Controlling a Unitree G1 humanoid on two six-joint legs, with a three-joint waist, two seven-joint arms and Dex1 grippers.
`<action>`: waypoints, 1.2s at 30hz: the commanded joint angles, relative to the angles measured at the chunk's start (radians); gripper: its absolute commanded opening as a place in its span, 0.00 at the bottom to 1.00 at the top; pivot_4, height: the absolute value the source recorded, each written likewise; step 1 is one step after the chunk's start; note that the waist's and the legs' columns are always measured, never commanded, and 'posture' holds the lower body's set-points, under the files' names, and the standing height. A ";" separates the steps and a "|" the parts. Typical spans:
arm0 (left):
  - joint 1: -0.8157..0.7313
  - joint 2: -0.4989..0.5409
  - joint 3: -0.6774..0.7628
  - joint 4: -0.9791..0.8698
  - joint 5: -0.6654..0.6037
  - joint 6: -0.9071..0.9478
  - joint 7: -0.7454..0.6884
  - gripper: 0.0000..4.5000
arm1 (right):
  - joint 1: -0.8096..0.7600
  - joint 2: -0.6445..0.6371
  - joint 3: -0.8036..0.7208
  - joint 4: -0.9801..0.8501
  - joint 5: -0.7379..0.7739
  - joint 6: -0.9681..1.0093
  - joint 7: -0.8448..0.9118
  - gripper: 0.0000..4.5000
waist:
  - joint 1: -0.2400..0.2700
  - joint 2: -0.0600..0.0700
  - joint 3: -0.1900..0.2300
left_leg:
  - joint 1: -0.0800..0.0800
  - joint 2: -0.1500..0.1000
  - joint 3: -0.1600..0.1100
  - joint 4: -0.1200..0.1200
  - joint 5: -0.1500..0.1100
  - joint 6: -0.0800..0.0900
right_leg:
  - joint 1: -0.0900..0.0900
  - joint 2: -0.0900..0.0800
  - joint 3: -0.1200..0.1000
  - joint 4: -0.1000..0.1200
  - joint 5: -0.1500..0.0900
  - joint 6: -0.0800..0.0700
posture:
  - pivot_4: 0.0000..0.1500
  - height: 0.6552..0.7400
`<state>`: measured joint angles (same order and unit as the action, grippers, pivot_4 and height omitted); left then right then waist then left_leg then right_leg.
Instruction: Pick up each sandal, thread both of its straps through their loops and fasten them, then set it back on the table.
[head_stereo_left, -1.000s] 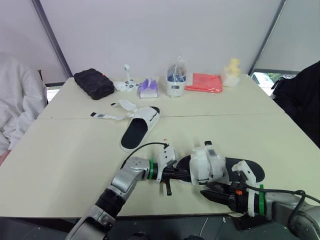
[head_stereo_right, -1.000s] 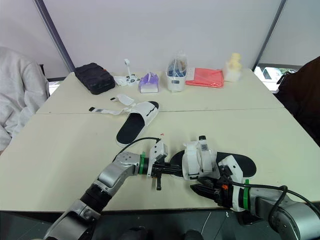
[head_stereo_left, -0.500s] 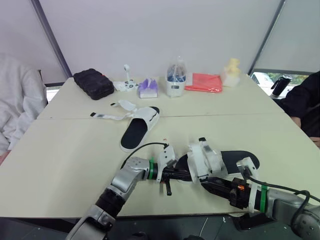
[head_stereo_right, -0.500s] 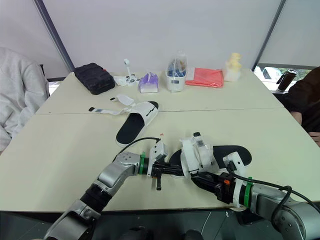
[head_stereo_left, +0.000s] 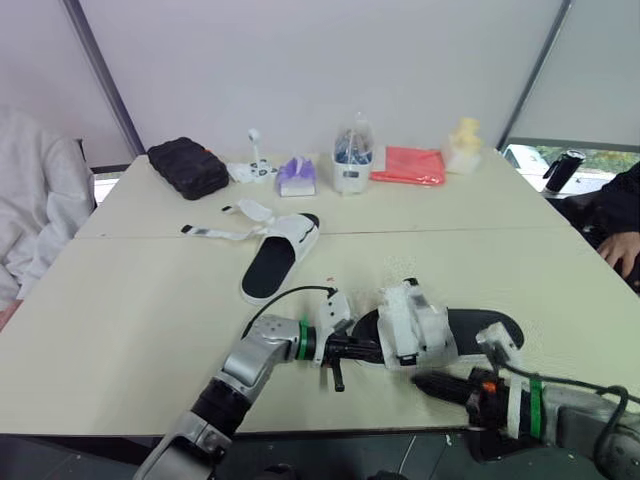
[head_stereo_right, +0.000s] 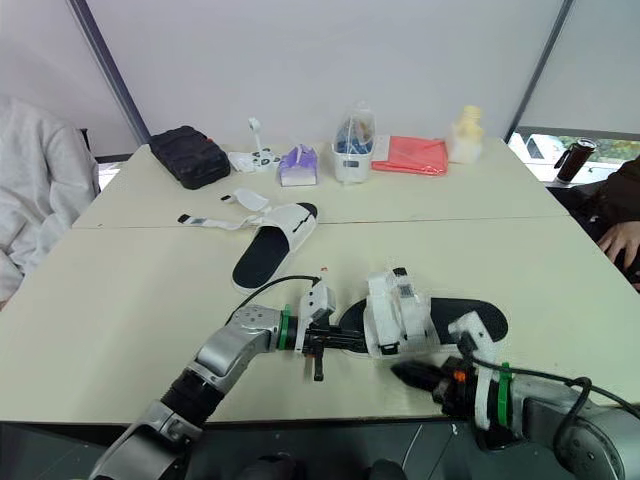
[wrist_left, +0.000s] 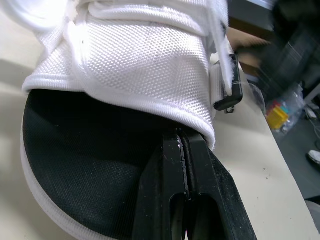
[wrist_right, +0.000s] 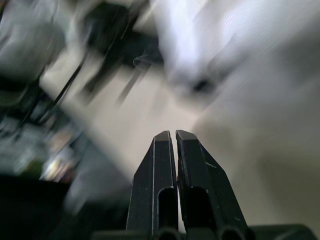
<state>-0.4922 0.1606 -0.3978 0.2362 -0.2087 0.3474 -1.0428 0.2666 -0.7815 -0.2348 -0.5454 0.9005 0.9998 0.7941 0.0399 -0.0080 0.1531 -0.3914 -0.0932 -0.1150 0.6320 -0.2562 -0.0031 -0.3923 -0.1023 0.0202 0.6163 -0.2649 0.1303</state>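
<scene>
Since the earlier frame the right gripper (head_stereo_left: 425, 381) has closed beside the near sandal (head_stereo_left: 475, 324), which now lies flat near the front of the table (head_stereo_left: 130, 300). A person's hand (head_stereo_left: 622, 250) has appeared at the right margin. The sandal's two straps look wrapped over the mesh upper (wrist_left: 145, 55), but their seating in the loops cannot be confirmed. The far sandal (head_stereo_left: 275, 255) lies mid-table, well apart, with its loose straps (head_stereo_left: 215, 232) splayed on the surface; it is judged the next item, and the way to it looks clear. The right gripper has its fingers pressed together on nothing, just beside the near sandal. The left gripper (wrist_left: 182, 136) is closed and appears to nip the hem of the upper at the toe end. Release is outstanding. The left fingers should part fully before retreating straight back, so the hem is not dragged. A black case (head_stereo_left: 187, 167) and a red cloth (head_stereo_left: 408, 165) sit along the far edge, out of the way.
</scene>
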 joint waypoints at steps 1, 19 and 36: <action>0.021 0.009 -0.021 0.020 0.017 0.034 0.002 0.00 | 0.048 -0.059 0.003 -0.052 0.001 -0.012 0.063 0.02 | 0.000 0.001 0.000 | 0.000 0.000 0.000 0.000 0.000 0.000 | 0.000 0.000 0.000 0.000 0.000 0.000 | 1.00 1.00; 0.012 0.005 -0.017 0.036 0.017 0.035 -0.011 0.00 | -0.060 0.034 -0.086 0.006 0.091 -0.039 -0.045 0.88 | 0.001 0.000 0.000 | 0.000 0.000 0.000 0.001 0.000 0.000 | 0.001 0.000 0.000 0.000 0.000 0.000 | 1.00 1.00; 0.002 -0.003 -0.010 0.050 0.019 0.034 -0.010 0.00 | -0.144 0.134 -0.090 0.104 0.165 -0.019 -0.157 0.88 | -0.003 0.000 0.000 | 0.000 0.000 0.000 0.001 0.000 0.000 | 0.001 0.000 0.000 0.000 0.000 0.000 | 1.00 1.00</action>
<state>-0.5069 0.1546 -0.3850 0.2582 -0.2086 0.3612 -1.0595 0.1542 -0.6666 -0.2911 -0.4457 1.0322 0.9952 0.6676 0.0371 -0.0084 0.1531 -0.3909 -0.0933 -0.1146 0.6330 -0.2562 -0.0031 -0.3914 -0.1024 0.0210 0.6163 -0.2648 0.1302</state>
